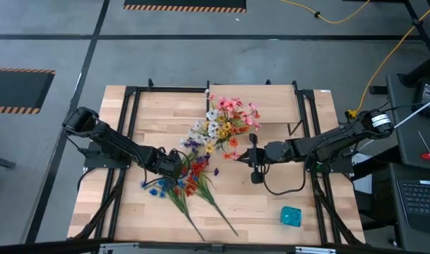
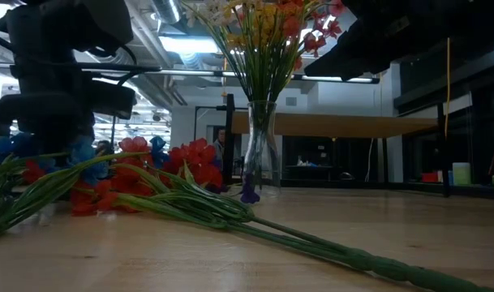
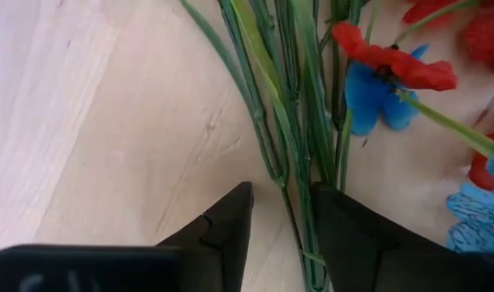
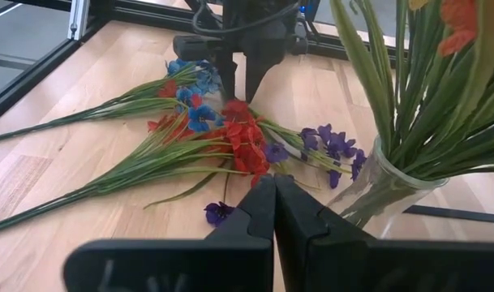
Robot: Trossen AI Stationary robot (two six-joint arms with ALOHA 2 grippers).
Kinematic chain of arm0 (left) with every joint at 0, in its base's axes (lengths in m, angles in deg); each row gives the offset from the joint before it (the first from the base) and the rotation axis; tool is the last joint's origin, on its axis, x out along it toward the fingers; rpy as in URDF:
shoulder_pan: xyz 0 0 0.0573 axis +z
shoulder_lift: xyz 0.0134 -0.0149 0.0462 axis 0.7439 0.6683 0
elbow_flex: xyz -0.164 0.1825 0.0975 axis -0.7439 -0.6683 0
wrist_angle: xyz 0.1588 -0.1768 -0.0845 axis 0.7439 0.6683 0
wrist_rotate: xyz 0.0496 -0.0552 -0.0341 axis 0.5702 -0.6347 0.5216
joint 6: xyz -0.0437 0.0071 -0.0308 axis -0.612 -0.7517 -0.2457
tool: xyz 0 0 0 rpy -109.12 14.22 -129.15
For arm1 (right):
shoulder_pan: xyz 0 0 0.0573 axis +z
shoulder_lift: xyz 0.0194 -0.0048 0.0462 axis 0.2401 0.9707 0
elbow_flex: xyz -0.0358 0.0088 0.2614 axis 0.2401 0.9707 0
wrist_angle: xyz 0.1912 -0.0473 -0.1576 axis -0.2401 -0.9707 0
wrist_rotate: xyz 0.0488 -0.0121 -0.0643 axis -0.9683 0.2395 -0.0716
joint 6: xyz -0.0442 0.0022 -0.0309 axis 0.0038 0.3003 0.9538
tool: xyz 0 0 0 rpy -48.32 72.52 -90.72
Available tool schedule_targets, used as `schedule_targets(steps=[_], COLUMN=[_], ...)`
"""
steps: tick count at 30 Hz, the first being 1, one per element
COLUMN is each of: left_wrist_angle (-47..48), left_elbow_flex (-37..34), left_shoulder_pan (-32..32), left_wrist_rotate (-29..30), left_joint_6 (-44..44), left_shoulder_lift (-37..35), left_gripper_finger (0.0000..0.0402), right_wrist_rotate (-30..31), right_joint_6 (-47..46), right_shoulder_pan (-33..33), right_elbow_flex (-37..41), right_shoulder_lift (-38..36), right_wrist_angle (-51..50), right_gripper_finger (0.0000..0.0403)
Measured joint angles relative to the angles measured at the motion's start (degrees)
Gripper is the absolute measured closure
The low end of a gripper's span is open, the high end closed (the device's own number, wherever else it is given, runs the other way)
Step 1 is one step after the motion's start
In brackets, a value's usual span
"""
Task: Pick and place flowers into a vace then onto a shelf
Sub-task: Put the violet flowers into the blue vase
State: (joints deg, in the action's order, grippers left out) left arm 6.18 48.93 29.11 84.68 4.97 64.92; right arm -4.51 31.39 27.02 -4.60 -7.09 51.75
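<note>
Several flowers (image 1: 190, 180) with red, blue and purple blooms lie on the tabletop, their long green stems reaching toward the near edge. My left gripper (image 3: 283, 191) points down over them, open, with a few green stems (image 3: 299, 219) in the gap between its fingers. A clear glass vase (image 2: 261, 146) stands upright on the table and holds pink, yellow, orange and white flowers (image 1: 225, 120). My right gripper (image 4: 275, 207) hangs shut and empty in the air just right of the vase. The shelf (image 1: 271, 106) is at the far side. My left gripper comes at the lying flowers from above, its fingers (image 3: 230, 231) standing across a few green stems below the blooms. The stems lie flat on the table. Whether the fingers touch them, I cannot tell.
A small teal object (image 1: 291, 216) sits near the table's front right corner. Black frame rails (image 1: 126, 127) run along both sides of the tabletop. Bare wood shows at the near left and between the vase and the teal object.
</note>
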Motion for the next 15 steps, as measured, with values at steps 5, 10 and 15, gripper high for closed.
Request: schedule_targets(steps=[5, 10, 15], left_wrist_angle=[0.55, 1.22, 1.36], left_elbow_flex=[-0.06, -0.09, -0.13], left_shoulder_pan=[0.02, 0.07, 0.06], left_wrist_rotate=[0.91, 2.16, 2.90], left_joint_6=[-4.08, -9.29, -12.36], left_shoulder_lift=[0.04, 0.09, 0.09], left_gripper_finger=[0.0320, 0.0383, 0.0394], right_wrist_rotate=[0.00, 0.00, 0.00], right_joint_6=[-0.01, -0.01, -0.33], right_shoulder_pan=[0.00, 0.00, 0.00], right_elbow_flex=[0.00, 0.00, 0.00], right_shoulder_lift=[0.01, 0.00, -0.01], right_wrist_angle=[0.04, 0.10, 0.13], right_gripper_finger=[0.0400, 0.0400, 0.0400])
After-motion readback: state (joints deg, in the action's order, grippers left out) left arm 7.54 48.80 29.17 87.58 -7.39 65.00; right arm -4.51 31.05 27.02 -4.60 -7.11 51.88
